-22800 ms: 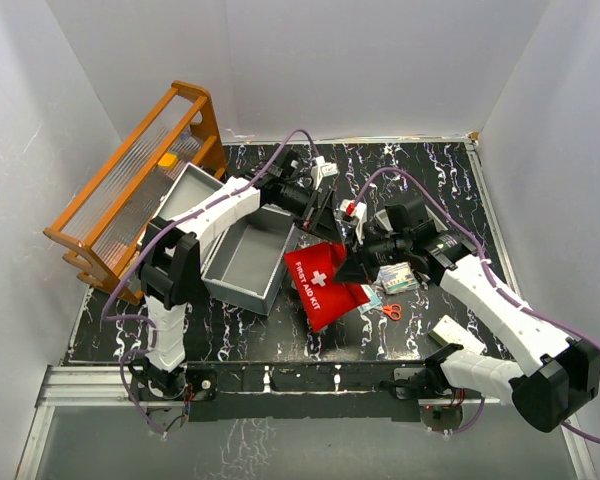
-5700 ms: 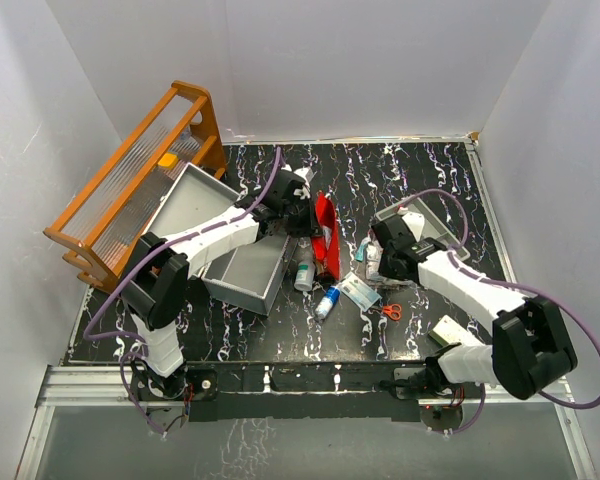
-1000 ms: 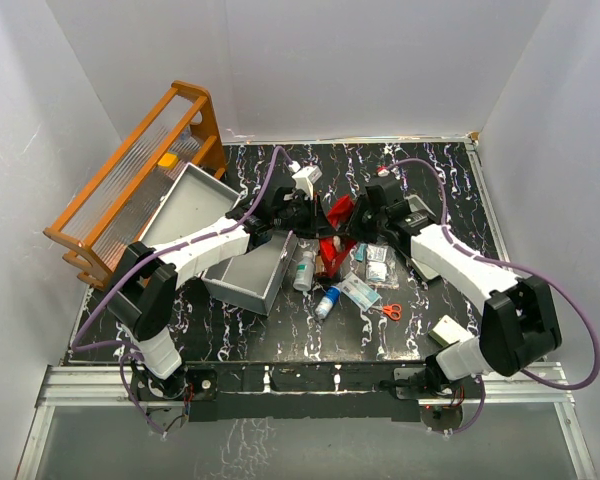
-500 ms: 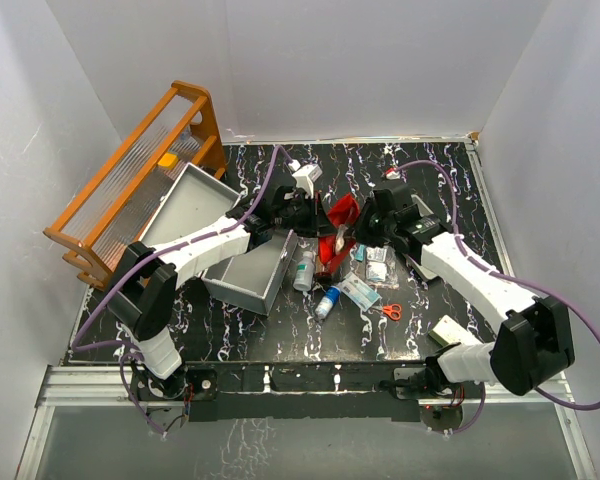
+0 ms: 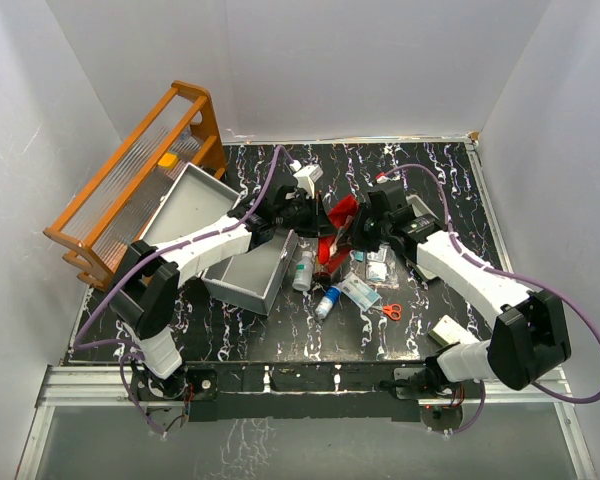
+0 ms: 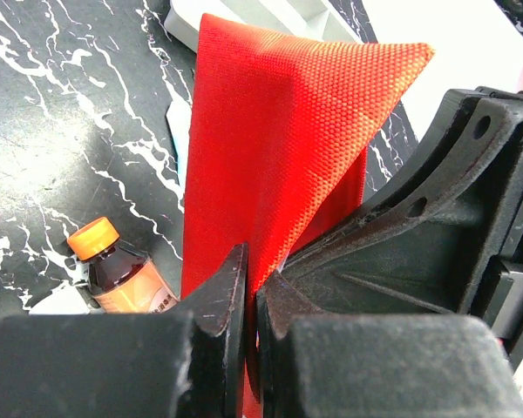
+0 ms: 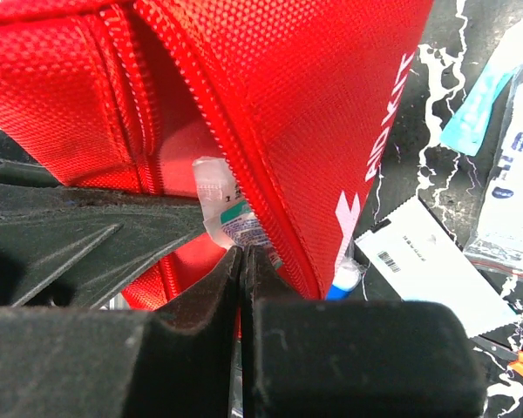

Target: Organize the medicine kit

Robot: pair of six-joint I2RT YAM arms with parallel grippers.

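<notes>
Seen overhead too, white packet inside red pouch

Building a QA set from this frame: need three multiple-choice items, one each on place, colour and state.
1. In the top view, where is the box relative to the pouch?
A) to its left
B) to its right
C) on top of it
2. In the left wrist view, what colour is the bottle cap?
A) white
B) orange
C) green
3. The left gripper is:
A) open
B) shut on the bottle
C) shut on the pouch

Answers: 1 A, the box lies left of the pouch; 2 B, the cap is plainly orange; 3 C, its jaws pinch the red fabric.
</notes>
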